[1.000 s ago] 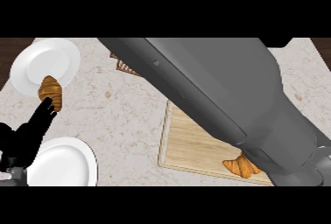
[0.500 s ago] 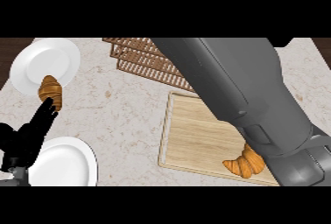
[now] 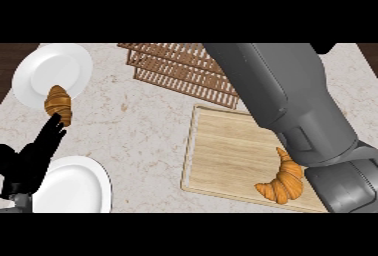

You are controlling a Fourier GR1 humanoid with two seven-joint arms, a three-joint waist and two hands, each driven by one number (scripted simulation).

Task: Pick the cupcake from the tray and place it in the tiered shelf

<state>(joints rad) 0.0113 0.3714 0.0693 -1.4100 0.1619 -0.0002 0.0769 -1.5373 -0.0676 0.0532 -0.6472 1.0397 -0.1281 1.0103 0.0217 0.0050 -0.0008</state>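
A wooden tray (image 3: 229, 150) lies right of centre, and an orange croissant (image 3: 284, 179) rests near its right edge. No cupcake shows in the head view. The brown wire tiered shelf (image 3: 173, 67) stands at the back, partly behind my right forearm (image 3: 288, 105). That forearm crosses over the tray's right side up to the top edge. Only a black bit of my right hand (image 3: 322, 48) shows there, high above the shelf's right end. My left hand (image 3: 33, 157) rests open at the lower left, fingers up, far from the tray.
A white plate (image 3: 52, 67) at the back left carries a second croissant (image 3: 59, 104) on its near rim. Another white plate (image 3: 77, 187) sits at the front left beside my left hand. The marbled counter (image 3: 140, 130) lies between plates and tray.
My right forearm has swung to the right, uncovering the tiered shelf and more of the tray and its croissant. The left hand has stayed put.
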